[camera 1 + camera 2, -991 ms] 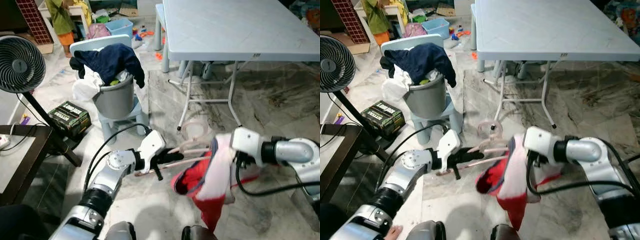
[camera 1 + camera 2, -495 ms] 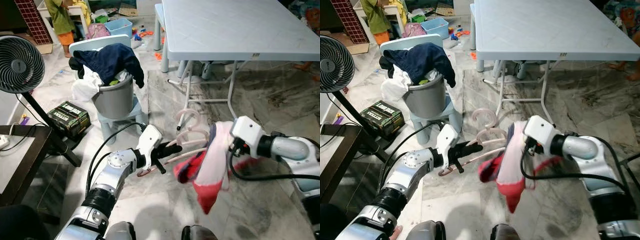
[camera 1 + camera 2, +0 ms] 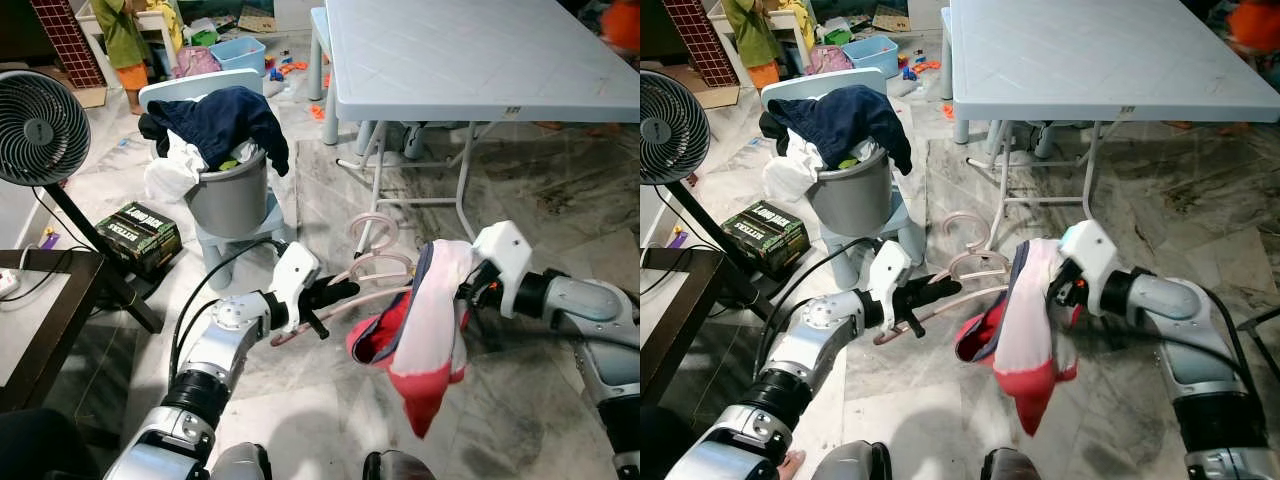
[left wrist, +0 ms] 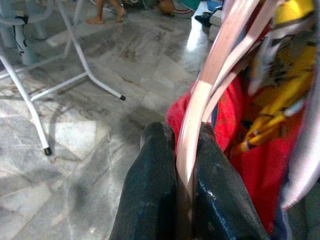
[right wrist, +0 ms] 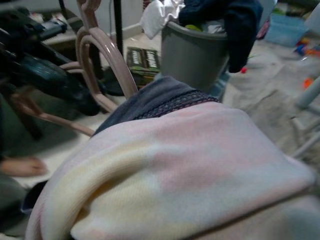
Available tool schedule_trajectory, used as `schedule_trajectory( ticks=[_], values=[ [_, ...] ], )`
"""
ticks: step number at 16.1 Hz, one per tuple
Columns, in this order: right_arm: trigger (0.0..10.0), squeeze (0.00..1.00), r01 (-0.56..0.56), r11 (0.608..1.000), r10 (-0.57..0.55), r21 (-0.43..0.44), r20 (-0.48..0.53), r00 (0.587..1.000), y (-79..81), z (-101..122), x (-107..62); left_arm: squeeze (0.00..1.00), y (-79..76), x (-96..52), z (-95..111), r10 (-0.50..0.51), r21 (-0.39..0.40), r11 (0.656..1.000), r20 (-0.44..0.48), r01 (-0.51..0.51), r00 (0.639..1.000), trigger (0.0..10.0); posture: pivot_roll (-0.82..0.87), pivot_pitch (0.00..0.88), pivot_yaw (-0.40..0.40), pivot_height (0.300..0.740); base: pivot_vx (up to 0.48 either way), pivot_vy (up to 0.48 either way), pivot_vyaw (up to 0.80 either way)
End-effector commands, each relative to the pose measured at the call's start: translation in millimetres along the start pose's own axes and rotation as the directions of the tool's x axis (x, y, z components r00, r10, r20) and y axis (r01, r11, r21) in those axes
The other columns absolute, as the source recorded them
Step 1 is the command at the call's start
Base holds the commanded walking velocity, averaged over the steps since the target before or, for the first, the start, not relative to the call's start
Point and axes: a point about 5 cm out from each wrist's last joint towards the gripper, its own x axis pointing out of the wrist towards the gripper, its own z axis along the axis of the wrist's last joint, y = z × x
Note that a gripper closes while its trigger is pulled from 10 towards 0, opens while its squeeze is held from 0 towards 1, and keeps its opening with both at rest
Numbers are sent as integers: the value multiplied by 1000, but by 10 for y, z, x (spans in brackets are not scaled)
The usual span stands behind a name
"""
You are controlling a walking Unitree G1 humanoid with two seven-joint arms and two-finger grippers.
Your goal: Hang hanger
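The left gripper (image 3: 338,292) is clamped tight on the pink hanger (image 3: 372,268). At its 3 o'clock, the right gripper (image 3: 1068,282) supports the draped garment (image 3: 425,330) (finger state cannot be told). Hanging remains undone, as I judge it.

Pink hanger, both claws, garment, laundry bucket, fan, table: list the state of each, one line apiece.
Pink hanger: held off the floor, garment partly on it.
Left claw: shut on the hanger.
Right claw: under the garment, fingers hidden.
Red and white garment: draped, hanging down.
Grey laundry bucket: overfull with clothes.
Fan: upright.
Folding table: unfolded, standing.
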Motion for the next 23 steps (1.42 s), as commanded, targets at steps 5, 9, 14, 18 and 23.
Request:
schedule_trajectory(
  ticks=[5, 9, 14, 18, 23],
  values=[
    [10000, 0, -128, 963, 99, 236, 131, 987, 20, 80, -183, 0, 253, -257, 86, 100, -82, 992, 77, -94, 992, 0, -25, 70, -7, 740, 0, 0, 0],
    [2941, 0, -162, 938, 115, 307, 166, 979, 108, 65, -150, 0, 246, -264, 78, 87, -76, 994, 68, -82, 994, 0, -22, 69, -9, 740, 0, 0, 0],
    [10000, 0, -129, 948, 101, 292, 108, 989, 186, -22, -47, 0, 206, -238, 88, 65, -79, 995, 75, -59, 995, 0, -23, 65, -10, 740, 0, 0, 0],
    [10000, 0, 124, 992, -124, 27, -7, 992, 39, -53, 95, 0, 191, -241, 101, 48, -62, 997, 74, -43, 996, 0, -22, 65, -9, 740, 0, 0, 0],
    [10000, 0, 297, 949, -306, -101, -79, 949, 60, -120, 336, 0, 75, -217, 88, -27, -33, 999, 58, 29, 998, 0, -21, 67, -8, 740, 0, 0, 0]
  ],
)
